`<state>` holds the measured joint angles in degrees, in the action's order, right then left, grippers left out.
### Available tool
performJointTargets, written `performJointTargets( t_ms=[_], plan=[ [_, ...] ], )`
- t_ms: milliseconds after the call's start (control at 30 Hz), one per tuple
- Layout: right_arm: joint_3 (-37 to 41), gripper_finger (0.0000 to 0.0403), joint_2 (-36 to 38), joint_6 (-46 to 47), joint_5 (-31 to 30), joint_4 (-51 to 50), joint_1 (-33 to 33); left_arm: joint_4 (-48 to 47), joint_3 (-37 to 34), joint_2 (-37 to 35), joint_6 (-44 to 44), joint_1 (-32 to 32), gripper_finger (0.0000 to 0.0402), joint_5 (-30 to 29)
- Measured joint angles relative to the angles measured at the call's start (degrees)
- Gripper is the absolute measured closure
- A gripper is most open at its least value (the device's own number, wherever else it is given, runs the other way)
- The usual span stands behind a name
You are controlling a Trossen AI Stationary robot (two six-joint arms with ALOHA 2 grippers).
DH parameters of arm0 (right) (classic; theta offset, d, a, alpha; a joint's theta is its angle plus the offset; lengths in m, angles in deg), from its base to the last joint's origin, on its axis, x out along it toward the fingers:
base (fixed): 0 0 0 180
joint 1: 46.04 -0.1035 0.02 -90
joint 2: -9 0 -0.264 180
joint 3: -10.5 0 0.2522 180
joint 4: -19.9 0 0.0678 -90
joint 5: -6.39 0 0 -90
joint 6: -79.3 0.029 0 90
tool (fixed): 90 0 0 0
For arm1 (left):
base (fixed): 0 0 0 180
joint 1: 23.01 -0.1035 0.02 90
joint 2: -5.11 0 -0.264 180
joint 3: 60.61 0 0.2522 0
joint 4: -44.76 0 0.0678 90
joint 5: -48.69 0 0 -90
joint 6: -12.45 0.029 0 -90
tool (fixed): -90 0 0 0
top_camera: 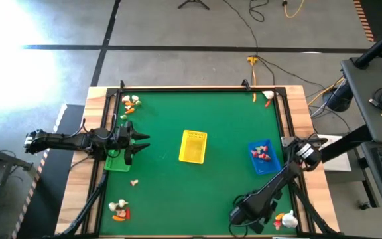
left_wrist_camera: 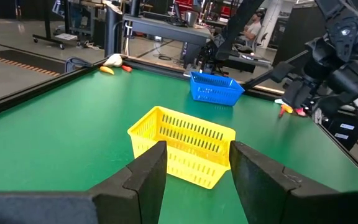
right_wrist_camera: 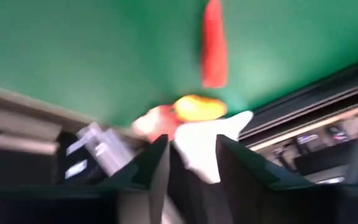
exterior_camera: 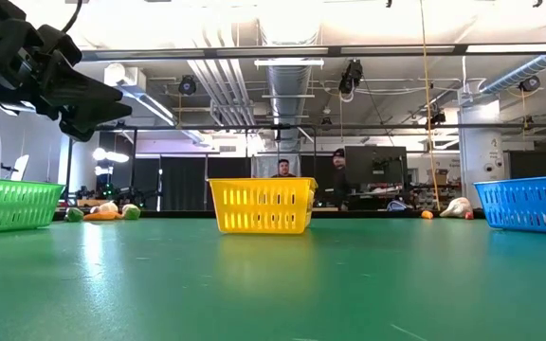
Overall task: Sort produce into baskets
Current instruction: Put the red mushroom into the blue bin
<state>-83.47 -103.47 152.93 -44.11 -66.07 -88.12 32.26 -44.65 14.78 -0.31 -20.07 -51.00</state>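
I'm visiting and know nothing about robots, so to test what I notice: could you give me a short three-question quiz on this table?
1. How many baskets stand on the table?
2. True or false: the yellow basket is between the green basket and the blue basket.
3. The right gripper is nearest which table corner? A) near right B) far left C) far right

Key: 1. Three. 2. True. 3. A; it points at the white toy food lying there.

The table (top_camera: 197,179) is viewed from straight above in the high view. It is crossed level at surface height in the low view. The yellow basket (left_wrist_camera: 182,146) is shared by both and faced from the left wrist; produce (right_wrist_camera: 197,134) is seen close from the right wrist.
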Motion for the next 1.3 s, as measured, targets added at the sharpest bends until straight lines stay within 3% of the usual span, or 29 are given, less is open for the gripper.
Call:
performJointTargets(
  t_ms=[167,433,900,1300],
  plan=[
    [0.59,0.0230,-0.07,4.99,3.14,5.70,-1.97,0.00,0.00,0.00,0.00,0.01,0.0243,0.00],
    [4.53,0.0204,-0.15,9.21,6.61,12.44,-4.49,0.00,0.00,0.00,0.00,0.01,0.0243,0.01],
    [10.92,0.0204,-0.15,10.53,6.59,20.52,-5.06,0.00,0.00,0.00,0.00,0.02,0.0243,0.01],
    [11.96,0.0208,-0.15,12.58,7.51,25.60,-5.06,0.00,0.00,0.00,-0.01,0.00,0.0243,0.01]
  ],
)
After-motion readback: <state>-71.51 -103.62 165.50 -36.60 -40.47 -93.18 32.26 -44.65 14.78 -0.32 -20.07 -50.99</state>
